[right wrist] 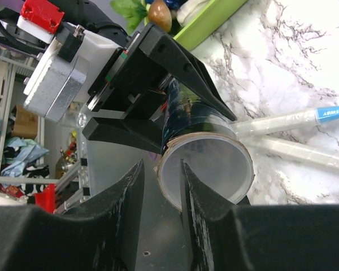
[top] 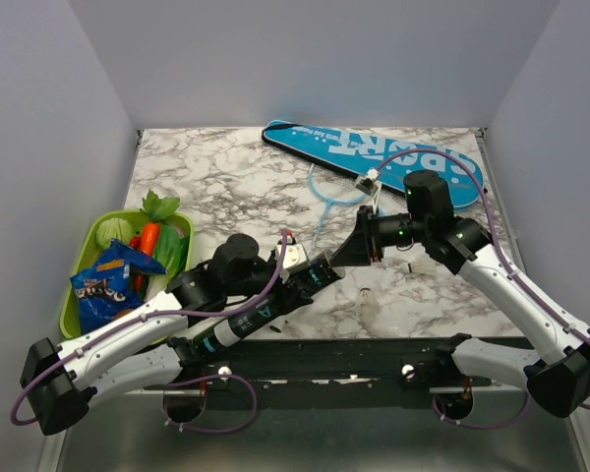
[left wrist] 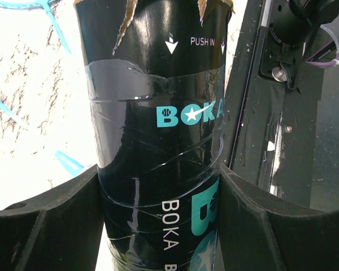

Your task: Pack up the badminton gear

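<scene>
Two grippers, one tube (left wrist: pixel 158 118): left gripper (left wrist: pixel 161 226) clamps it steady, mouth facing right gripper (right wrist: pixel 161 197), fingers near-closed, grip unclear.

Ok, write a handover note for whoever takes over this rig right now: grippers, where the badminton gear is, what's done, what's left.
Left gripper: shut on the dark tube, holding it out toward the right arm.
Right gripper: fingers nearly closed at the rim of the tube's pale end; a real grip cannot be confirmed.
Gear: one shuttlecock lies on the table near the front. A small white piece, likely the second, sits by the rackets. The blue cover lies at the back.
Done: tube picked up.
Left: probably shuttlecocks into the tube, rackets into the cover.
</scene>
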{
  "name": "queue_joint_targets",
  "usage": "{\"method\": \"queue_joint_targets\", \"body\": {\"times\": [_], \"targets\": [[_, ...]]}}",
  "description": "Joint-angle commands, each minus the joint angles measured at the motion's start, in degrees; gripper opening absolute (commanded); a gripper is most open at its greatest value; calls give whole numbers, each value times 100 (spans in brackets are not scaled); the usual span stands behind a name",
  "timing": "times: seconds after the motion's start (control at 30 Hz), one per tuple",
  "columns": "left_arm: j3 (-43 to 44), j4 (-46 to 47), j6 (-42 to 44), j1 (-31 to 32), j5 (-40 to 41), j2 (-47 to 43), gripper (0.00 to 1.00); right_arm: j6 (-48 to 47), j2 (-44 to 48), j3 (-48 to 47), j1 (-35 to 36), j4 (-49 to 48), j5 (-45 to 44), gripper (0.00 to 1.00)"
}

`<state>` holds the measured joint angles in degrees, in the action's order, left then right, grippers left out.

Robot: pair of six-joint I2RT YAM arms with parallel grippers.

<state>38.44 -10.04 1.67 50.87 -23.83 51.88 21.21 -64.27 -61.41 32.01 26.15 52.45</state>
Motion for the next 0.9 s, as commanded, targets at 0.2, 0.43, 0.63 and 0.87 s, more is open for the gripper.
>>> {"method": "queue_joint_targets", "body": {"times": [0.2,0.43,0.63,0.87], "targets": [[6,249,-9,63,151,-37,15,120,-147,94,218,-207,143,36],[-3,248,0,63,239,-55,14,129,-182,59,288,-198,134,26],[-12,266,-9,72,309,-90,15,138,-200,59,297,-207,222,1],[-47,284,0,90,336,-143,15,94,2,120,306,-339,477,1]]}}
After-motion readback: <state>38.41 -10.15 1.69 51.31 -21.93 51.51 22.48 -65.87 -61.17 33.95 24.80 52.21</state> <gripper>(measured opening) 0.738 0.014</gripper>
